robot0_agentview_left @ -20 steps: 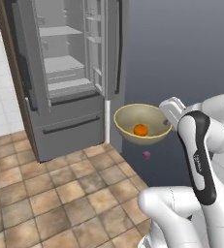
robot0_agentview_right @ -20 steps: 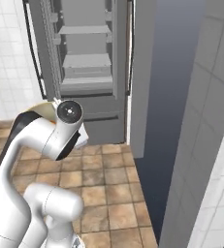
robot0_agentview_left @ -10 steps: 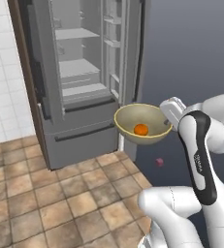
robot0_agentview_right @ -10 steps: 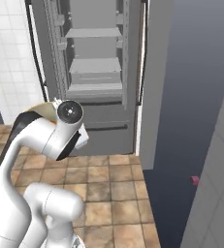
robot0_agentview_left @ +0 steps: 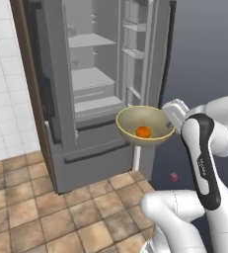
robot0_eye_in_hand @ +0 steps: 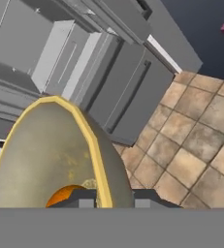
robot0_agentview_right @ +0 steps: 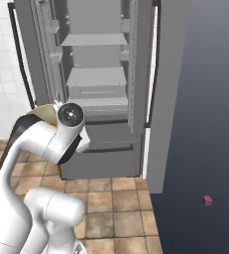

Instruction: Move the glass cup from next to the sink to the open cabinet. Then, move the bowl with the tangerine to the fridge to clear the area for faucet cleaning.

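Observation:
My gripper (robot0_agentview_left: 168, 123) is shut on the right rim of a yellow-rimmed beige bowl (robot0_agentview_left: 141, 123), which it holds level in the air. A tangerine (robot0_agentview_left: 143, 132) lies in the bowl's bottom. The bowl hangs just in front of the open grey fridge (robot0_agentview_left: 93, 84), about level with its lowest shelf. In the hand view the bowl (robot0_eye_in_hand: 45, 150) fills the lower left, its rim pinched between the tips of my gripper (robot0_eye_in_hand: 114, 199), and the tangerine (robot0_eye_in_hand: 64, 196) peeks out at the bottom. Past my arm, a sliver of the bowl (robot0_agentview_right: 42, 111) shows before the fridge (robot0_agentview_right: 96, 74).
Both fridge doors stand open: the left door (robot0_agentview_left: 56, 74) and the right door (robot0_agentview_right: 168, 89). Brown floor tiles (robot0_agentview_left: 46, 212) lie below, with a white tiled wall (robot0_agentview_left: 4, 89) at the left. A small pink cube (robot0_agentview_left: 173, 177) lies on the dark floor to the right.
The whole scene has shifted as the base moved: the fridge now stands nearer and more central. The bowl with the tangerine has stayed in my gripper throughout.

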